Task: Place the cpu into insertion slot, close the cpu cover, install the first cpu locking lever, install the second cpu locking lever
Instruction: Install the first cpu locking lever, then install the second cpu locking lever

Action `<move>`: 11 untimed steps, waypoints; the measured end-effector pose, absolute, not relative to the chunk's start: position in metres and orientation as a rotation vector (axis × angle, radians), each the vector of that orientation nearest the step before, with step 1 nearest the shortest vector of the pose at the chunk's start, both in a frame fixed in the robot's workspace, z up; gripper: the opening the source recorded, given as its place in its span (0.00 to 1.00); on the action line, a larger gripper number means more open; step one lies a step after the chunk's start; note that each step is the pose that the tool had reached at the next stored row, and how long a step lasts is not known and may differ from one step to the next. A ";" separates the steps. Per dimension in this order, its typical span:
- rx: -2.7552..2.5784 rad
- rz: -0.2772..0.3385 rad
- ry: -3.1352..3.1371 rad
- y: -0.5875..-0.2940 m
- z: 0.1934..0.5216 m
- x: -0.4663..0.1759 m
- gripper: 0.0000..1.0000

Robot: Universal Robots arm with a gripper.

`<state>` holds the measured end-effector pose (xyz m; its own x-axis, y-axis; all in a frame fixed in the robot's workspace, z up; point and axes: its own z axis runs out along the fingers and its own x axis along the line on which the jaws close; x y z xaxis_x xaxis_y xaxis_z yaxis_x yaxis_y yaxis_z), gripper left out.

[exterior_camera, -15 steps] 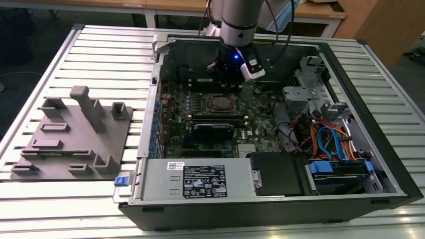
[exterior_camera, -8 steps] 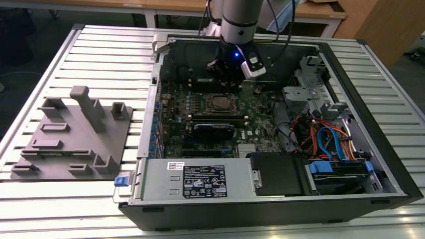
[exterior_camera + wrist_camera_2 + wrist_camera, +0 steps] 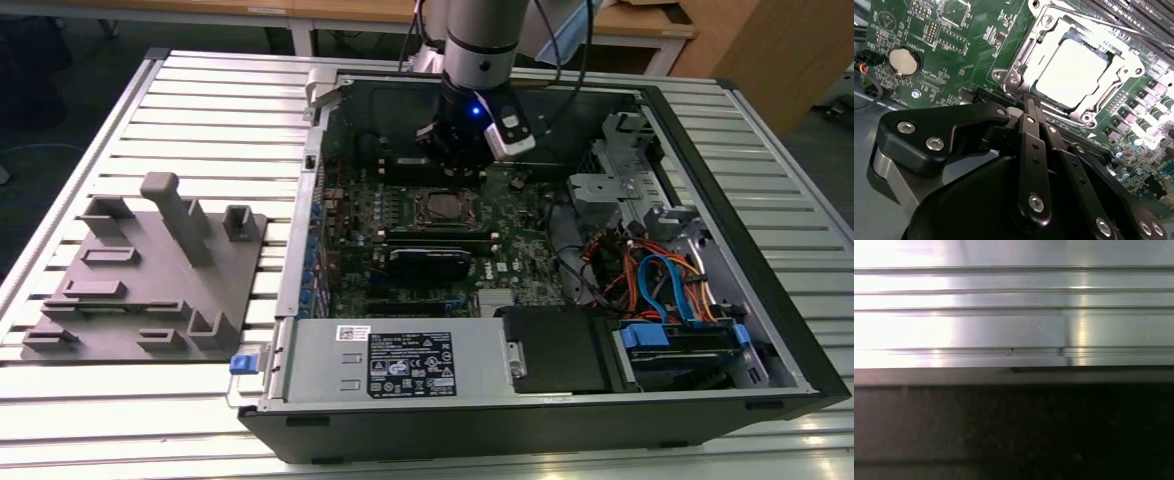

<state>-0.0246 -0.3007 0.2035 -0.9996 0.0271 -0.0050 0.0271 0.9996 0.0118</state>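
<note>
On the exterior view's left, a grey fixture tray (image 3: 140,275) with upright pegs rests on the slatted bench (image 3: 80,120), at about nine o'clock from the open computer case (image 3: 534,400). Inside the case lies the green motherboard (image 3: 400,240), and near its middle sits the insertion slot (image 3: 441,207), ringed by silvery metal.

In the second wrist view the cpu (image 3: 1071,72) already lies flat in the slot, its dull silver top facing up and out of the board. The cpu cover (image 3: 1094,42) appears folded down over it, its square window framing the chip. So, judging from this, placing is done and the cover looks closed; whether either locking lever is latched I cannot tell.

The chip is square, so it has no clear long axis; its edges run parallel with the frame.

The gripper (image 3: 1026,102) hovers at about twelve o'clock of the slot in the exterior view, its fingers pressed together and holding nothing, tips close to the frame's corner.
</note>
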 end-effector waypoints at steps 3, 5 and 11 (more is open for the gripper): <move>0.042 0.018 3.136 -0.301 0.203 -0.025 0.10; 0.042 0.018 3.136 -0.301 0.203 -0.025 0.10; 0.042 0.018 3.136 -0.302 0.203 -0.025 0.10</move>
